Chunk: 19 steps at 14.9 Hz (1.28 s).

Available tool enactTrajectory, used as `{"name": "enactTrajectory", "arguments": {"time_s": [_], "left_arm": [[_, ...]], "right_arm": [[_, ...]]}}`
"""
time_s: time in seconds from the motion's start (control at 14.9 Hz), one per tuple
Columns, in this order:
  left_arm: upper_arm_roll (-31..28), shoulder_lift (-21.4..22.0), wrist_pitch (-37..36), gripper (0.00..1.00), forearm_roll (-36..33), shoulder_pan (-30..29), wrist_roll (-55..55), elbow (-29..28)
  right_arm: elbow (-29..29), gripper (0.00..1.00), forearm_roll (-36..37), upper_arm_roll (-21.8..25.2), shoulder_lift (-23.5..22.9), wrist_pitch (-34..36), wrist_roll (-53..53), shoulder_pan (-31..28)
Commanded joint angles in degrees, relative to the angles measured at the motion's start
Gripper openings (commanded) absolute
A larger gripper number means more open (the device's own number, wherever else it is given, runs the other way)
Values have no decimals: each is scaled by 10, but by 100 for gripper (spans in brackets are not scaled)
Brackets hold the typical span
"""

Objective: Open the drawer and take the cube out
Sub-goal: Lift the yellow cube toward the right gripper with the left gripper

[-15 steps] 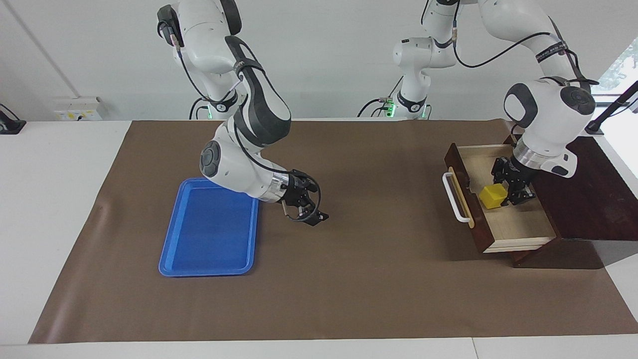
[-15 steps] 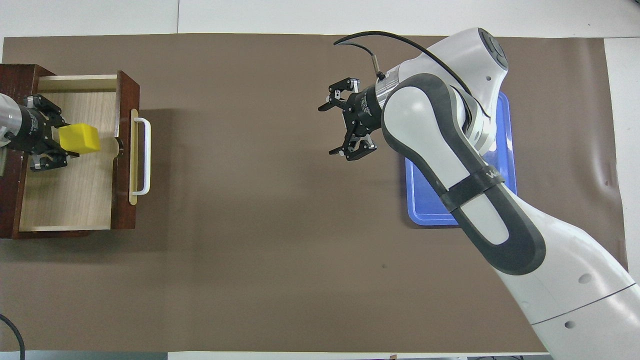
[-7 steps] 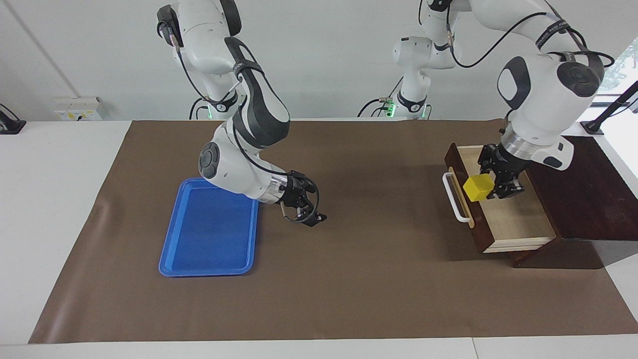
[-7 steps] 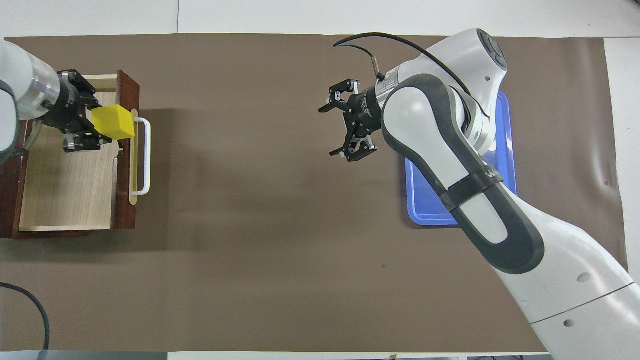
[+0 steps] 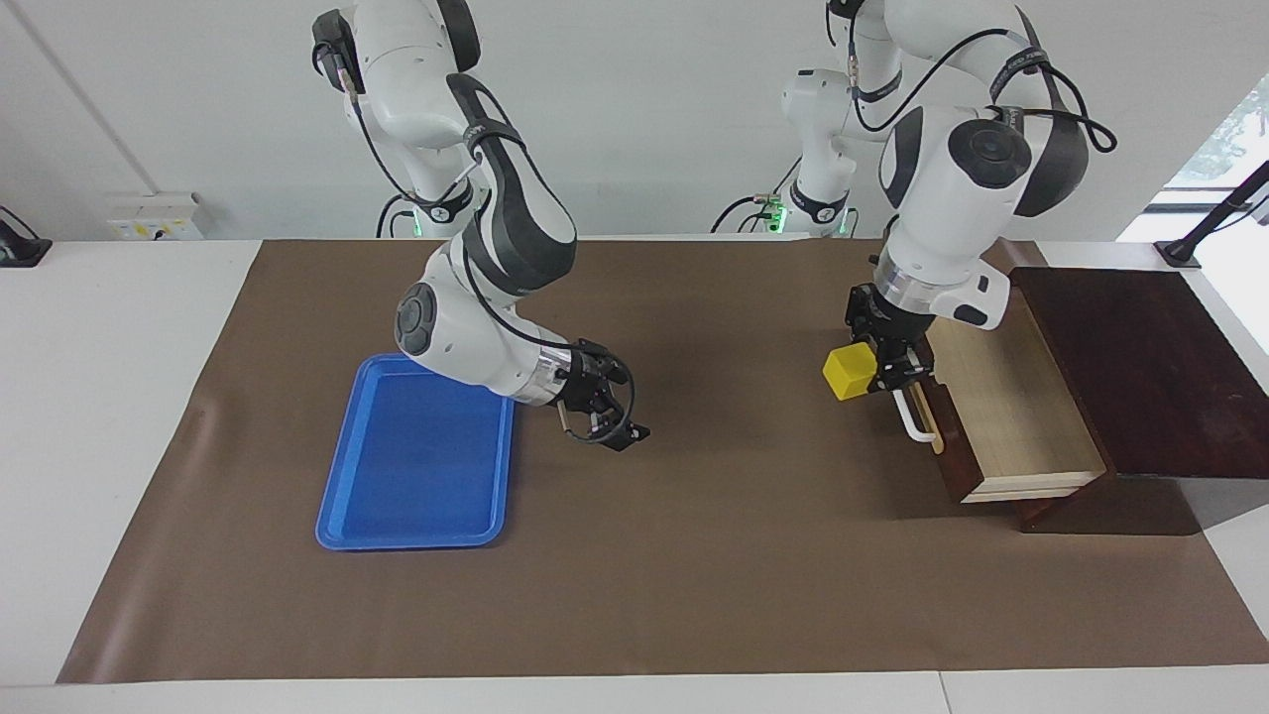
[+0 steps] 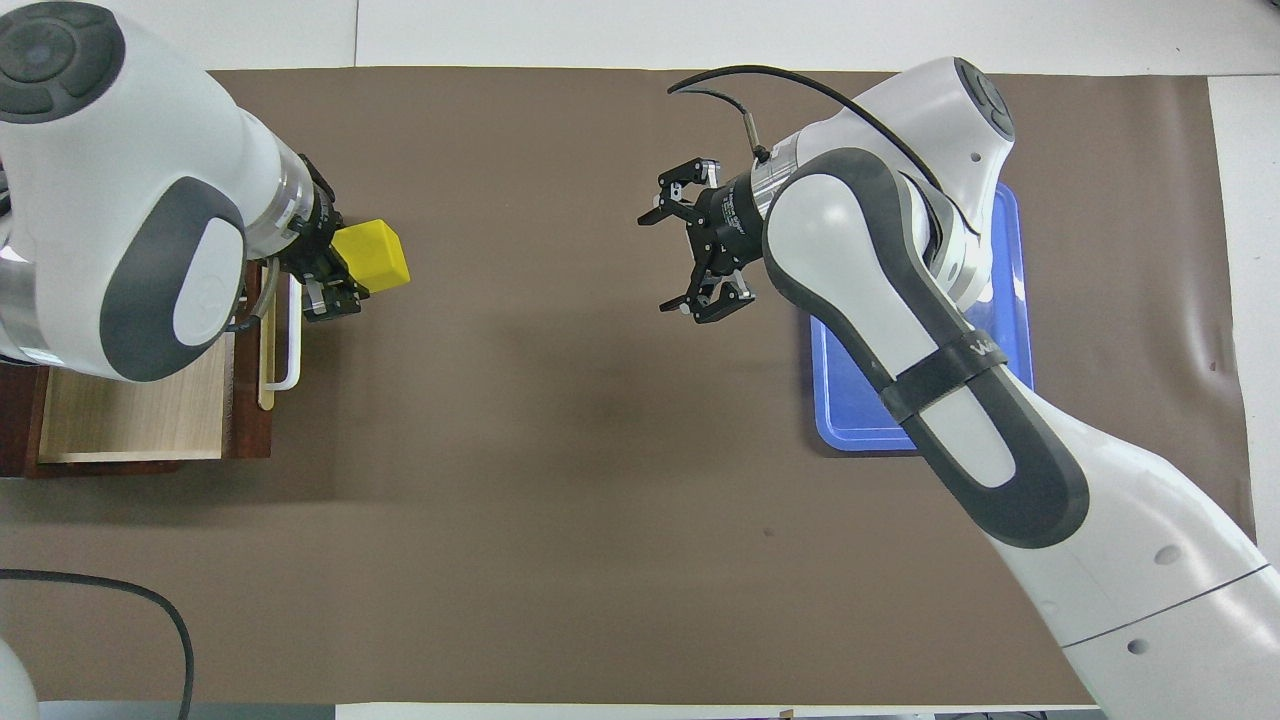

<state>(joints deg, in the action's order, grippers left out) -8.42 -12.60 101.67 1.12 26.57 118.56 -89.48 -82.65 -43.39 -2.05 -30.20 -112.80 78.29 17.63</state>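
Observation:
The yellow cube [image 5: 849, 374] [image 6: 372, 256] hangs in the air over the brown mat, just in front of the drawer's handle [image 5: 917, 421]. My left gripper [image 5: 865, 372] [image 6: 345, 270] is shut on the cube. The drawer [image 5: 1011, 416] [image 6: 130, 420] stands pulled open at the left arm's end of the table, its pale wood floor bare. My right gripper [image 5: 607, 428] [image 6: 655, 260] waits open over the mat beside the blue tray, holding nothing.
A flat blue tray [image 5: 416, 466] [image 6: 850, 400] lies on the mat at the right arm's end, partly under the right arm in the overhead view. The dark brown cabinet [image 5: 1130, 367] that houses the drawer sits at the table's edge.
The left gripper has lifted the cube out of the drawer and carried it past the drawer front, over the mat. The right arm has not moved.

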Motion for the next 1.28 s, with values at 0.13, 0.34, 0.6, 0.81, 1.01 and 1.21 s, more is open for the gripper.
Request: {"name": "enactTrajectory", "arguments": {"time_s": [0.13,0.34,0.6,0.81,1.01,1.21], "left_arm": [[-8,-17,6,0,23,71,40,13],[-8,-19,14,0,43,76,41,11],[-8,-17,46,0,46,81,55,-10],[-8,-16,59,0,45,89,62,-21],[-8,-16,60,0,45,89,62,-21],[-8,-16,60,0,45,89,62,-22]], "right_arm": [[-1,100,8,-1,0,5,-14,-5],[-2,100,8,-1,0,7,-15,-6],[-3,100,8,-1,0,3,-15,-5],[-2,100,7,-1,0,-1,-14,-4],[2,100,0,-3,1,-20,-5,11],[13,100,9,-2,0,6,7,27]]}}
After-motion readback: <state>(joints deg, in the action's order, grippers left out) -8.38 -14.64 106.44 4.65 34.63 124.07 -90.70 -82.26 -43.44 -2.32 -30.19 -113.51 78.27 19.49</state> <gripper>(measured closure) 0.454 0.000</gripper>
